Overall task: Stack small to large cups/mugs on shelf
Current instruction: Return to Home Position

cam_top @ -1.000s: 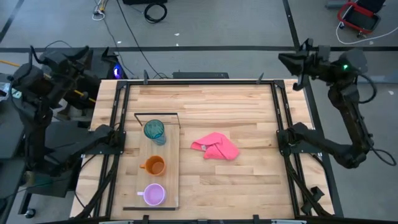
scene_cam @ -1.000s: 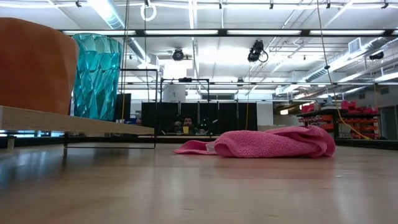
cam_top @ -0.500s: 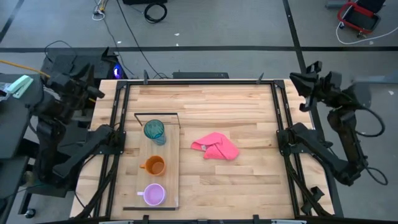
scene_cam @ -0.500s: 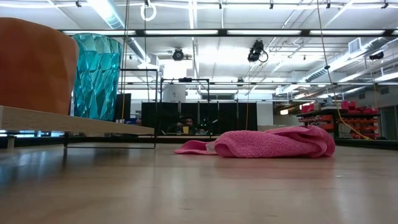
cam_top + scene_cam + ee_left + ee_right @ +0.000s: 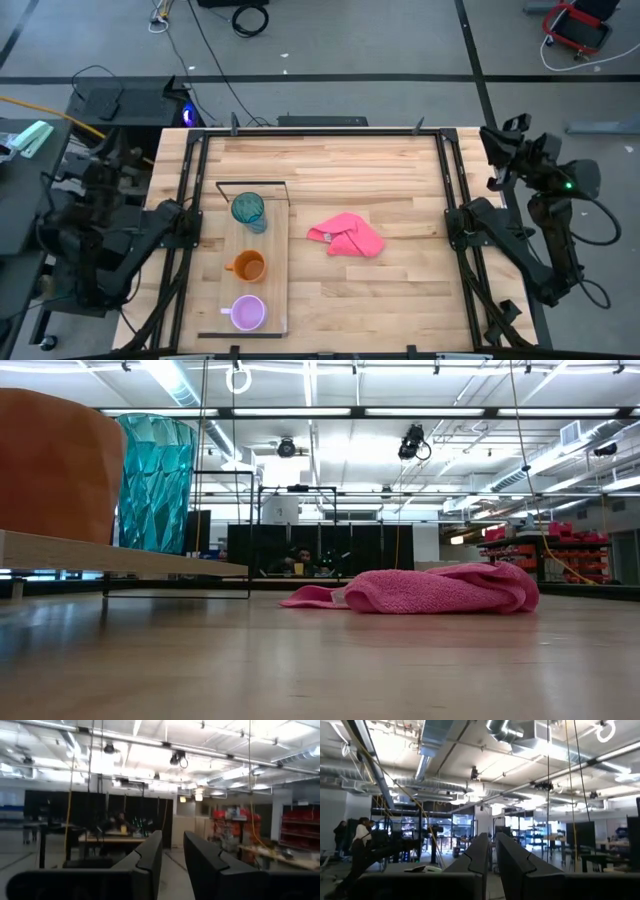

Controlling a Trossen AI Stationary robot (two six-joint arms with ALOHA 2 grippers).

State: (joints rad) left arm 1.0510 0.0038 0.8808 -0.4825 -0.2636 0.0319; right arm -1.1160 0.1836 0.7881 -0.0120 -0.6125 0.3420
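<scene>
The light-wood shelf (image 5: 275,300) lies on the table's left half, with its black wire frame (image 5: 255,184) at the far end. On it stand, in a row from far to near, the teal tumbler (image 5: 249,210), the orange mug (image 5: 247,266) and the lilac mug (image 5: 247,313), each on its base. The low view shows the orange mug (image 5: 55,465) and the tumbler (image 5: 155,480) on the shelf (image 5: 120,555). My left gripper (image 5: 122,168) is beyond the table's left edge and my right gripper (image 5: 495,142) beyond its right edge. The left is part open, the right is shut, and both are empty, as the left (image 5: 173,851) and right (image 5: 491,845) wrist views show.
A crumpled pink cloth (image 5: 346,236) lies on the table near its middle, right of the shelf; it also shows in the low view (image 5: 430,590). Black frame rails (image 5: 452,200) run along the table's left and right sides. People show in the room beyond (image 5: 360,837).
Both arms have folded down beside the table. My left gripper has gone toward the near edge along the table's left side, and my right gripper toward the near edge along its right side. The cups, shelf and cloth have stayed where they were.
</scene>
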